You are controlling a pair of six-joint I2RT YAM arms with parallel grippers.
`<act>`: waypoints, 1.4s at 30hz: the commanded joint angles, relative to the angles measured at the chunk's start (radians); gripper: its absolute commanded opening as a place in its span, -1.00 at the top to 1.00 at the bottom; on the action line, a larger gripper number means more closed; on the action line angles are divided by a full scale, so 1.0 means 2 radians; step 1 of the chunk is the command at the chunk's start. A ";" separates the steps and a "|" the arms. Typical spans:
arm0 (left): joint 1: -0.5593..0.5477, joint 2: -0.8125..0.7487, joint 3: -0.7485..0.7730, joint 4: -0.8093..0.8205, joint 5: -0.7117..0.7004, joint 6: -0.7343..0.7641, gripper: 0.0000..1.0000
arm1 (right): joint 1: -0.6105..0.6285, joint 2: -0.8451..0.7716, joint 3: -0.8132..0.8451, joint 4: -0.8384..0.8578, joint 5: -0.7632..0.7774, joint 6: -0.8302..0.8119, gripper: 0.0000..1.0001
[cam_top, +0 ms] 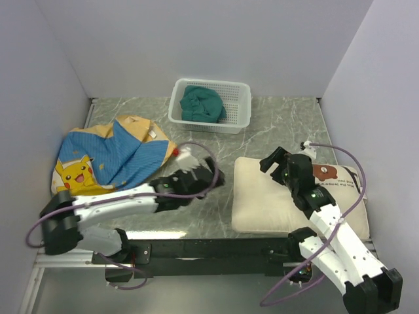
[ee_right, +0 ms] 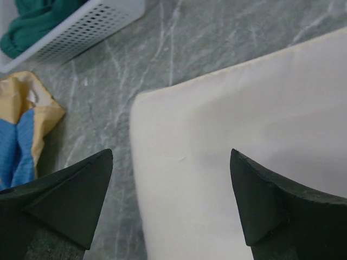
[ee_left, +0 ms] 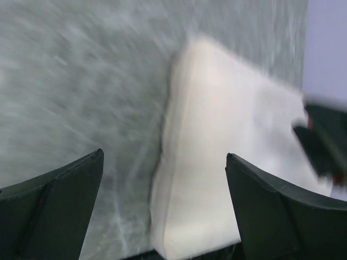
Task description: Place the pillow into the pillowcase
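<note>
Grey marbled table (cam_top: pixel 275 124) boxed in by plain pale walls, nothing fancy. Biggest thing on it is the pillow (cam_top: pixel 262 206), lying flat with the bear face at its right end, partly under the right arm. The pillowcase (cam_top: pixel 111 160) is a crumpled heap well off to the pillow's left, blue cartoon side up with some mustard showing along its far edge, and I honestly can't tell where its opening is. Both pincers are spread wide with nothing in them. The right gripper (ee_right: pixel 171 200) hangs over the pillow's far-left corner, and the left gripper (ee_left: pixel 162 206) sits just left of the pillow, pointed at its left edge (that wrist view is pretty blurry, fwiw). My read is we're at the very start: grab the pillow so it can go toward the case. If it were me I'd pinch right at the seam on the corner instead of the flat middle, since soft stuffing just squishes out of a shallow bite, and I'd take two separate spots so the pillow doesn't fold. The case probably needs its mouth found and opened before anything slides in. Other stuff: a white basket (cam_top: pixel 241 98) beyond the pillow's far-left corner holding a teal cloth (cam_top: pixel 201 104), well clear. The purple cable (cam_top: pixel 196 145) looping by the left gripper, just left of the pillow, could snag though.
</note>
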 commanded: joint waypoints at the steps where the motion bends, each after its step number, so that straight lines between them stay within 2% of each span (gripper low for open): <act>1: 0.074 -0.076 -0.014 -0.160 -0.111 -0.037 -0.99 | 0.022 -0.023 0.042 -0.017 -0.006 -0.010 -0.87; 2: 0.125 -0.082 -0.026 -0.161 -0.110 -0.012 -0.99 | 0.033 -0.021 0.054 -0.017 -0.008 -0.010 -0.87; 4: 0.172 -0.092 -0.038 -0.134 -0.110 0.021 -0.97 | 0.043 -0.007 0.067 -0.015 -0.011 -0.015 -0.86; 5: 0.205 -0.089 -0.046 -0.116 -0.110 0.066 -0.95 | 0.054 -0.002 0.075 -0.013 -0.011 -0.016 -0.86; 7: 0.225 -0.060 -0.039 -0.107 -0.128 0.088 -0.97 | 0.064 0.014 0.084 -0.010 -0.017 -0.018 -0.86; 12: 0.262 0.065 0.042 -0.152 -0.189 0.111 -0.99 | 0.100 0.049 0.103 0.006 -0.035 -0.029 -0.86; 18: 0.307 0.151 0.080 -0.090 -0.166 0.178 -0.99 | 0.128 0.068 0.097 0.028 -0.049 -0.031 -0.86; 19: 0.314 0.157 0.080 -0.078 -0.151 0.202 -0.94 | 0.132 0.069 0.094 0.033 -0.050 -0.031 -0.86; 20: 0.316 0.161 0.076 -0.042 -0.135 0.219 -0.82 | 0.134 0.069 0.091 0.036 -0.052 -0.033 -0.86; 21: 0.318 0.160 0.074 -0.027 -0.119 0.234 -0.40 | 0.136 0.070 0.090 0.039 -0.054 -0.035 -0.86; 23: 0.317 0.139 0.060 0.000 -0.067 0.264 0.19 | 0.137 0.072 0.083 0.051 -0.065 -0.042 -0.86; 24: 0.317 0.128 0.053 0.022 -0.048 0.269 0.59 | 0.136 0.074 0.080 0.057 -0.069 -0.044 -0.86; 27: 0.312 0.075 0.028 0.035 0.033 0.289 0.98 | 0.138 0.080 0.070 0.095 -0.082 -0.060 -0.87; 28: 0.305 0.061 0.021 0.032 0.046 0.293 0.98 | 0.138 0.083 0.066 0.103 -0.093 -0.066 -0.86; 31: 0.279 -0.003 -0.001 0.027 0.083 0.299 0.98 | 0.141 0.104 0.068 0.132 -0.101 -0.076 -0.87; 34: 0.261 -0.057 -0.024 0.013 0.063 0.293 0.95 | 0.150 0.157 0.087 0.155 -0.112 -0.076 -0.87; 35: 0.261 -0.066 -0.026 0.003 0.045 0.288 0.78 | 0.155 0.170 0.094 0.157 -0.113 -0.076 -0.87; 36: 0.265 -0.063 -0.026 -0.007 -0.009 0.283 -0.17 | 0.166 0.180 0.101 0.158 -0.112 -0.075 -0.86; 37: 0.270 -0.055 -0.019 -0.029 -0.017 0.279 -0.61 | 0.172 0.196 0.113 0.158 -0.104 -0.073 -0.86; 38: 0.275 -0.028 -0.011 -0.041 -0.018 0.279 -0.83 | 0.179 0.201 0.117 0.159 -0.101 -0.070 -0.86; 39: 0.281 -0.012 -0.003 -0.053 -0.021 0.276 -0.96 | 0.189 0.204 0.120 0.162 -0.097 -0.069 -0.86; 42: 0.287 0.054 0.017 -0.060 -0.036 0.267 -0.98 | 0.195 0.208 0.122 0.159 -0.089 -0.060 -0.86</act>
